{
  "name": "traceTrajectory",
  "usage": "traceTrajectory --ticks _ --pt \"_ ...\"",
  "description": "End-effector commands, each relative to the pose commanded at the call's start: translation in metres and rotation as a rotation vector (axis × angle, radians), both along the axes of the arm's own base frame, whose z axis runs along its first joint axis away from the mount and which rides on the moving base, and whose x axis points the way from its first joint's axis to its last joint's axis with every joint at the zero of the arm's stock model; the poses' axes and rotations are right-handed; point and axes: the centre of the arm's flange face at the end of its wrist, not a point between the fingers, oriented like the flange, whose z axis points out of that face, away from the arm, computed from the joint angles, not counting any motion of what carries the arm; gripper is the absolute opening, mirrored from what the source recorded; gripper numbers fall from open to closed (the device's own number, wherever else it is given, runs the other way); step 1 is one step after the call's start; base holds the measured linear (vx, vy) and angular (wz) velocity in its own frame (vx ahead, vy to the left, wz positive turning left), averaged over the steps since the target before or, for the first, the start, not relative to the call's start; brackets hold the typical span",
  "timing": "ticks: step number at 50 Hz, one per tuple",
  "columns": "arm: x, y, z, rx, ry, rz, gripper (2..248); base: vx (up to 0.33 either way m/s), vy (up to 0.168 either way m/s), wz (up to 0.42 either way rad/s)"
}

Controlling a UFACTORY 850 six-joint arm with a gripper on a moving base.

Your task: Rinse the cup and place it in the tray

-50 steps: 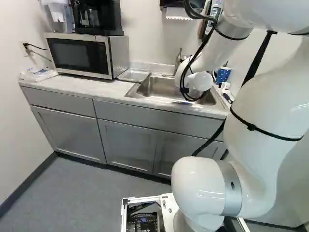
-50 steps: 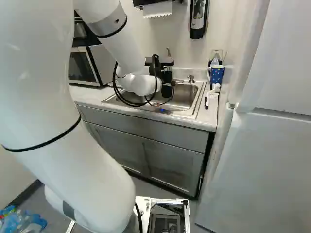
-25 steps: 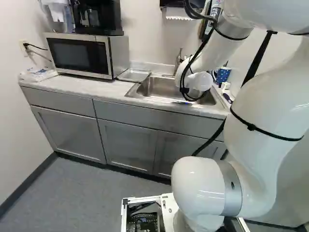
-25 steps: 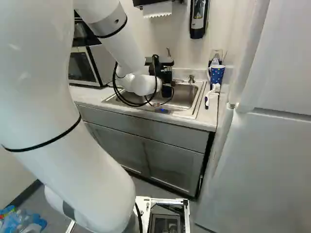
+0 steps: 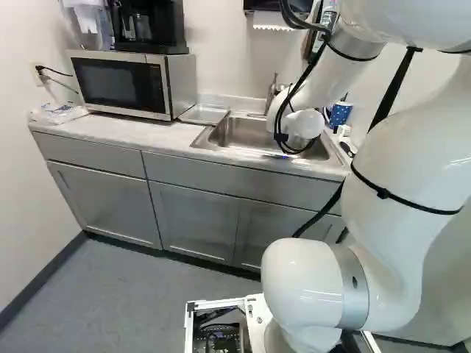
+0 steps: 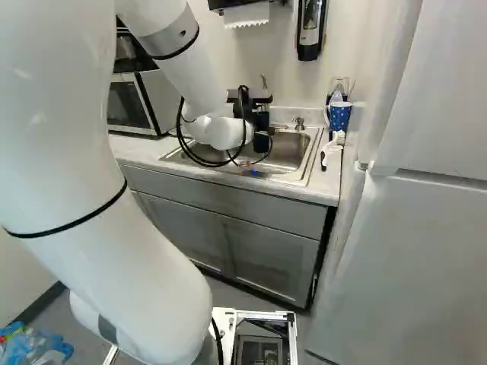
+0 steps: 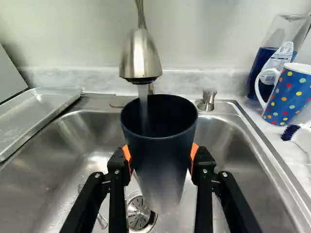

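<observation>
While water runs into the cup (image 7: 159,145) ahead, the hand (image 7: 160,162) holds it by both sides. It looks hard, and may get slippery and heavy, so the middle is best to grab.

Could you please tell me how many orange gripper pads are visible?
2: one pad and an opposite pad, touching two sides of the dark cup the gripper holds.

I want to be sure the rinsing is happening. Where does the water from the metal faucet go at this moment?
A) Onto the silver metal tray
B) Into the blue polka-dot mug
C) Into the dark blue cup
C: the stream from the metal faucet falls into the open top of the dark blue cup.
</observation>
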Motion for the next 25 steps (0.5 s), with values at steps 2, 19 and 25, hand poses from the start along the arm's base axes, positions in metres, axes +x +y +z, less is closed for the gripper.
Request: traceTrajectory --ticks 2,19,25 --pt "0.0000 0.0000 0.0000 0.000 0.000 0.000 126 0.000 0.000 0.000" --pt "0.0000 0.0000 0.0000 0.000 0.000 0.000 126 0.000 0.000 0.000" --pt "0.0000 0.0000 0.0000 0.000 0.000 0.000 126 0.000 0.000 0.000"
